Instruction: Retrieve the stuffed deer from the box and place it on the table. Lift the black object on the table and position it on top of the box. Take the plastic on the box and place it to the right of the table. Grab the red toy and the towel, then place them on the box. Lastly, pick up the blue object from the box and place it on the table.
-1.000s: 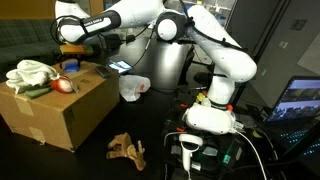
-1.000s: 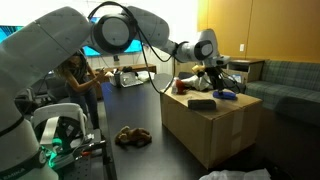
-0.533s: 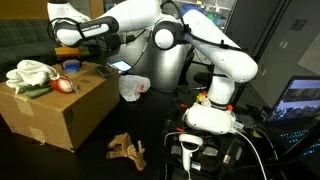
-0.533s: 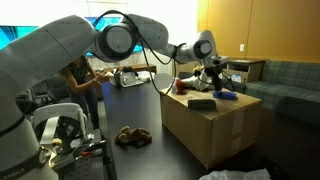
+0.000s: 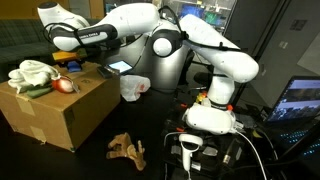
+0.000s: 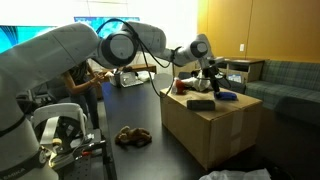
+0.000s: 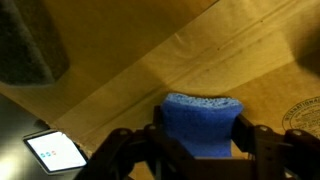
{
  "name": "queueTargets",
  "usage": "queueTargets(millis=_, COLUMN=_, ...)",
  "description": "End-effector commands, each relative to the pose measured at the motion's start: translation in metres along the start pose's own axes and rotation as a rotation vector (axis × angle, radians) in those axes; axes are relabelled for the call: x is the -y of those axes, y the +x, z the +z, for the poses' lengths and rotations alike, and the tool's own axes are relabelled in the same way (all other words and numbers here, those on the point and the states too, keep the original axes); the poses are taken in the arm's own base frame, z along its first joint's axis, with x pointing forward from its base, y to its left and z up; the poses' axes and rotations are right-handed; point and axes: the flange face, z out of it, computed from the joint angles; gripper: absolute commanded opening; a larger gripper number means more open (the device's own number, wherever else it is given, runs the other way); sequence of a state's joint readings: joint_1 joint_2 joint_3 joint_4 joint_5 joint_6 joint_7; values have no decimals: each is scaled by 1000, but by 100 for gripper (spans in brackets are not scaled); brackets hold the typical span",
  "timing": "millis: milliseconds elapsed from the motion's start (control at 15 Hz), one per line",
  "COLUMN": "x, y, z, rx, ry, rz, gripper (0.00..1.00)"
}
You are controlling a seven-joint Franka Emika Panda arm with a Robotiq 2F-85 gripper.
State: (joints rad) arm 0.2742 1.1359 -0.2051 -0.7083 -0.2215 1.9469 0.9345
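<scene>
In the wrist view my gripper (image 7: 200, 147) is closing on the blue object (image 7: 203, 118), its pads at both sides, right above the cardboard top of the box (image 7: 120, 70). In both exterior views the arm reaches over the box (image 5: 62, 112) (image 6: 215, 128), with the gripper (image 6: 213, 86) at the blue object (image 6: 226, 96). The towel (image 5: 30, 72), the red toy (image 5: 63, 85) and the black object (image 5: 34, 91) (image 6: 201, 103) lie on the box. The stuffed deer (image 5: 127, 150) (image 6: 131, 136) lies on the dark table (image 6: 150, 108). The plastic (image 5: 135, 86) sits beside the box.
A white handheld device lies by the robot's base (image 5: 210, 118), with cables around it. A lit phone-like screen (image 7: 55, 150) lies past the box edge. A person (image 6: 78, 80) stands behind the table.
The arm has stayed over the box top. The jaws, wide open before, are closing in on the blue object.
</scene>
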Motion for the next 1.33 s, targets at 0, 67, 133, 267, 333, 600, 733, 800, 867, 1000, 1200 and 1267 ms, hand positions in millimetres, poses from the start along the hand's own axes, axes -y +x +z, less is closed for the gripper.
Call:
queueTargets(millis=0, x=-1, y=2, z=7, rx=0, ry=-23, rz=5, gripper=36)
queueTargets(millis=67, x=-2, y=3, z=6, rx=0, ry=-23, rz=5, gripper=33)
queueTargets(millis=133, x=-3, y=5, z=3, rx=1, ry=-26, rz=2, gripper=32)
queueTargets(millis=267, x=-7, y=8, z=-5, rx=-8, ry=-37, rz=5, gripper=30)
queueTargets(millis=333, x=-9, y=11, z=-10, rx=-12, ry=-36, rz=0, gripper=27)
queueTargets(millis=600, x=-21, y=25, z=-41, rx=-57, ry=-50, rz=24, gripper=23)
queueTargets(millis=733, x=-27, y=29, z=-58, rx=-71, ry=-64, rz=26, gripper=22)
queueTargets(millis=800, x=-31, y=30, z=-67, rx=-67, ry=-74, rz=14, gripper=20)
queueTargets(millis=867, x=-32, y=28, z=-73, rx=-58, ry=-85, rz=-8, gripper=21)
queueTargets(millis=1000, x=-37, y=21, z=-83, rx=-22, ry=-93, rz=-58, gripper=19)
queueTargets(millis=1200, x=-50, y=7, z=-90, rx=32, ry=-107, rz=-120, gripper=18)
queueTargets(millis=1267, x=-53, y=1, z=-87, rx=48, ry=-115, rz=-129, gripper=18)
